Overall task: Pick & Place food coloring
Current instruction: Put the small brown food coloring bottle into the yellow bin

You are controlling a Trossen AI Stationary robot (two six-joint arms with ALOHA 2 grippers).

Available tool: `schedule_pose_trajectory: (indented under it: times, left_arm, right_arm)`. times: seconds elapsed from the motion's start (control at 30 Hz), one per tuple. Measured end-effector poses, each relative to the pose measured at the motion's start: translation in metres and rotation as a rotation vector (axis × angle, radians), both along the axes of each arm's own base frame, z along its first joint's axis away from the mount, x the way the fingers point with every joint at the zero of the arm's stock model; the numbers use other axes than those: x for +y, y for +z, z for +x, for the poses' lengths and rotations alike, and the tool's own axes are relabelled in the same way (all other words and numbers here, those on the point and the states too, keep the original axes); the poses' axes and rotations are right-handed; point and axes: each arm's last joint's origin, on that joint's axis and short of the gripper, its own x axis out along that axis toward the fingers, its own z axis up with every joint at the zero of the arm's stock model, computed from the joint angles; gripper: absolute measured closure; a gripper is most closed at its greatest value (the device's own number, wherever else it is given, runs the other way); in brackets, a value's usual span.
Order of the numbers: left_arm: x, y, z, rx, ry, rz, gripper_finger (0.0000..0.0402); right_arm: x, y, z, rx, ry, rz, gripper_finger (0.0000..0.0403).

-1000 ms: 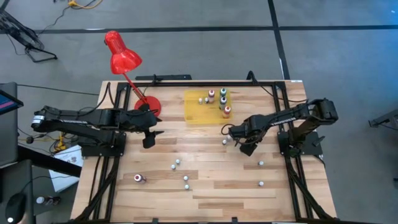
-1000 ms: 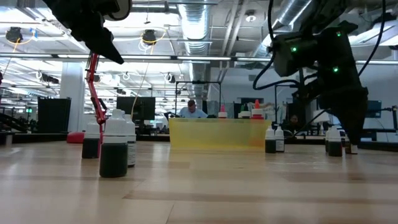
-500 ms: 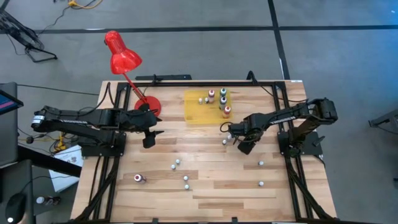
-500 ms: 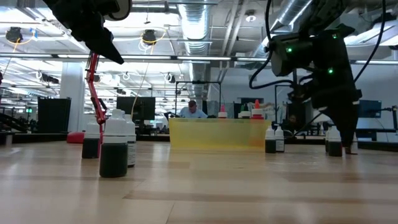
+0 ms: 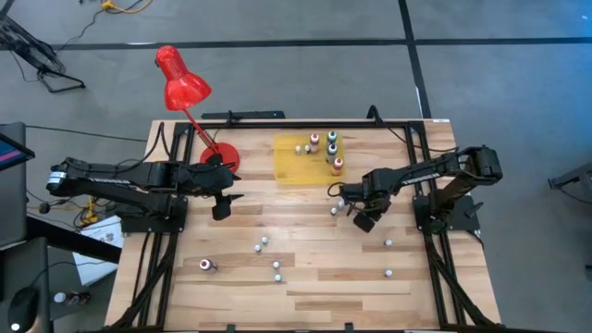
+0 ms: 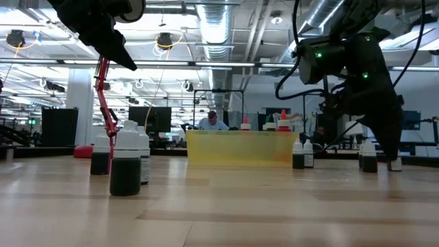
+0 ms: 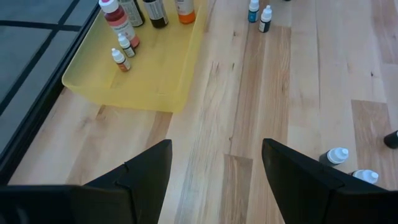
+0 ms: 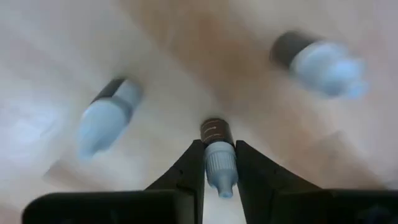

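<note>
The right gripper (image 8: 220, 163) pinches one dark food coloring bottle (image 8: 217, 152); two loose bottles (image 8: 109, 118) flank it at ten and two o'clock. At the table's nine o'clock, the left gripper (image 7: 214, 168) hovers, jaws wide, facing the yellow tray (image 7: 152, 78).

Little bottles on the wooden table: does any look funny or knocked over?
No, one larger red bottle with a pale cap stands upright near the lower-left corner of the wooden table in the high view; the other loose bottles stand upright, showing caps.
</note>
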Motion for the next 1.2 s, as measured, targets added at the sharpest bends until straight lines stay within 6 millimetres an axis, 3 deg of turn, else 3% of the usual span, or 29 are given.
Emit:
schedule_pose_trajectory:
  times: [0.17, 0.3, 0.5, 0.7, 0.93, 1.2]
  left_arm:
    - [0.000, 0.000, 0.000, 0.002, -0.007, 0.007, 0.0159]
    - [0.000, 0.000, 0.000, 0.004, -0.010, 0.011, 0.0159]
    - [0.000, 0.000, -0.001, 0.003, -0.010, 0.011, 0.0159]
    - [0.000, 0.000, -0.001, 0.003, -0.010, 0.011, 0.0159]
    - [0.000, 0.000, -0.001, 0.003, -0.010, 0.011, 0.0159]
    - [0.000, 0.000, -0.001, 0.008, -0.012, 0.009, 0.0159]
  right_arm:
    - [0.004, 0.001, 0.000, 0.008, -0.043, 0.034, 0.0351]
    - [0.011, 0.013, 0.009, -0.010, -0.029, 0.030, 0.0353]
    - [0.027, 0.056, 0.030, -0.070, -0.021, 0.026, 0.0353]
    - [0.031, 0.105, 0.057, -0.259, -0.049, 0.002, 0.0344]
    - [0.004, 0.132, 0.098, -0.388, 0.038, -0.096, 0.0342]
    - [-0.051, 0.114, 0.149, -0.366, 0.224, -0.140, 0.0340]
